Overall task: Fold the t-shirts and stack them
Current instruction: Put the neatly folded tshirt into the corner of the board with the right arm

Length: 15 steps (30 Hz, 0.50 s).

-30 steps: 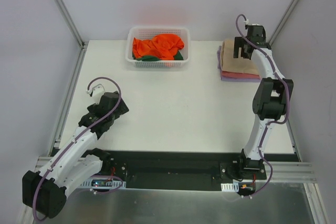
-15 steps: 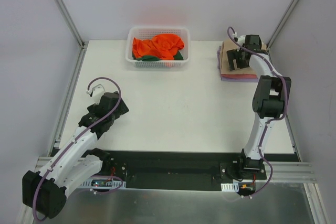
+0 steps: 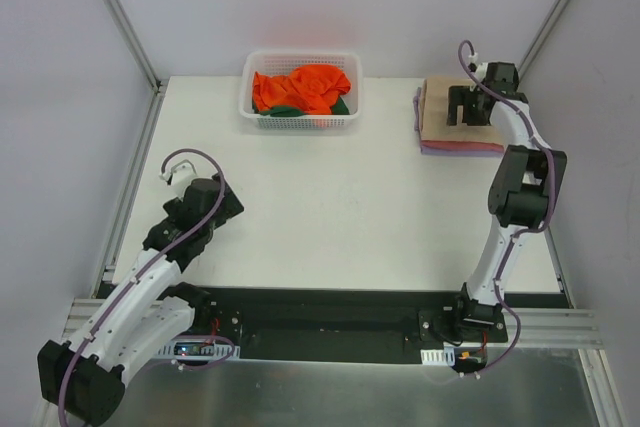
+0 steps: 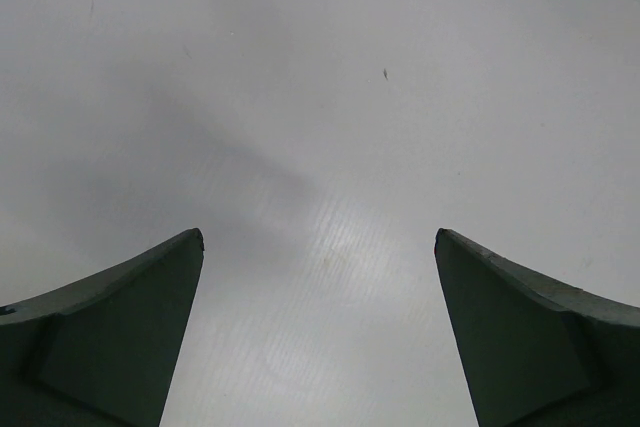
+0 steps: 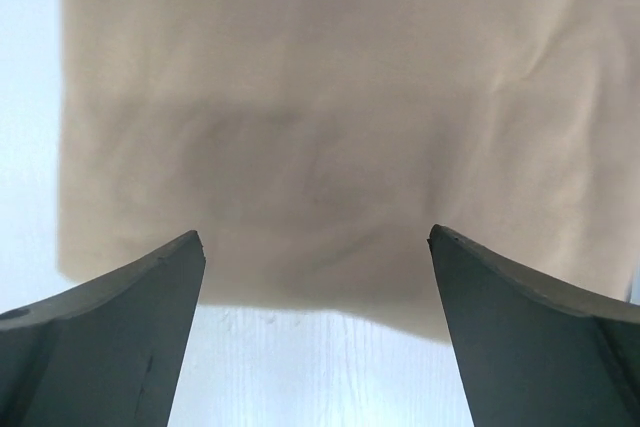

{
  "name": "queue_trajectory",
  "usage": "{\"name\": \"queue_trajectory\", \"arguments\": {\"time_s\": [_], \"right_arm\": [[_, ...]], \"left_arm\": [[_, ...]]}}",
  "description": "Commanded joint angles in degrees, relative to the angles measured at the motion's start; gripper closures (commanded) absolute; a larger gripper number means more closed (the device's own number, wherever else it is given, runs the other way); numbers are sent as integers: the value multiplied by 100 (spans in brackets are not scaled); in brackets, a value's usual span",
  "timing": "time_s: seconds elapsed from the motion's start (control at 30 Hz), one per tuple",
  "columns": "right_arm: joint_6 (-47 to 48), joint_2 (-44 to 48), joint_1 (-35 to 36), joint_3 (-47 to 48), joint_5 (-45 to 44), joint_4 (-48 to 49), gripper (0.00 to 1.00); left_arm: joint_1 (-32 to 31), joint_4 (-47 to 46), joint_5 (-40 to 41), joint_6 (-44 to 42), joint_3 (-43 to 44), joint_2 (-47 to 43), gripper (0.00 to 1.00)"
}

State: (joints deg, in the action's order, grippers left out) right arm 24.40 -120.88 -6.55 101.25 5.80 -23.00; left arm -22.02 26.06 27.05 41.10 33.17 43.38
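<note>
A folded beige t-shirt (image 3: 440,112) lies on top of a stack with pink and lavender folded shirts (image 3: 460,148) at the back right. It fills the right wrist view (image 5: 330,127). My right gripper (image 3: 466,107) hovers above it, open and empty (image 5: 315,242). Bright orange (image 3: 300,87) and dark green (image 3: 285,110) shirts lie crumpled in the basket. My left gripper (image 3: 222,209) is open and empty (image 4: 318,237) over bare table at the left.
The white lattice basket (image 3: 300,123) stands at the back middle of the white table (image 3: 350,207). Slanted metal frame posts (image 3: 120,17) rise at both back corners. A black strip runs along the near edge.
My right gripper swung left over the stack, then back right and now hovers over the beige shirt. The left arm shifted slightly left.
</note>
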Motion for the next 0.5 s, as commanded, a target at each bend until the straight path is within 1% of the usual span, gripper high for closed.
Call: {"name": "queue_trajectory", "arguments": {"time_s": [0.0,0.07,0.13,0.27,0.33,0.4,0.47], "right_arm": [[-541,1591,-5,-253,114,155,4],[-796,2241,-5,-832,132,252,4],[-1120,3040,-5,-1666,36,462,4],[-1920,4614,-5,-3704,8,1296,4],[-2420,5317,-5,-4645,-105,1631,4],[-3184,6021,-5,-5462,-158,1974,4],[-3424,6504,-5,-5966,7,2159,4]], "left_arm": [[49,57,-208,-155,181,-268,1],[49,57,-279,-225,173,-373,1],[49,48,-314,-208,137,-470,1],[49,48,-358,-225,120,-611,1],[49,48,-349,-182,67,-681,1],[49,30,-306,-155,23,-716,1],[49,30,-314,-181,41,-725,1]]}}
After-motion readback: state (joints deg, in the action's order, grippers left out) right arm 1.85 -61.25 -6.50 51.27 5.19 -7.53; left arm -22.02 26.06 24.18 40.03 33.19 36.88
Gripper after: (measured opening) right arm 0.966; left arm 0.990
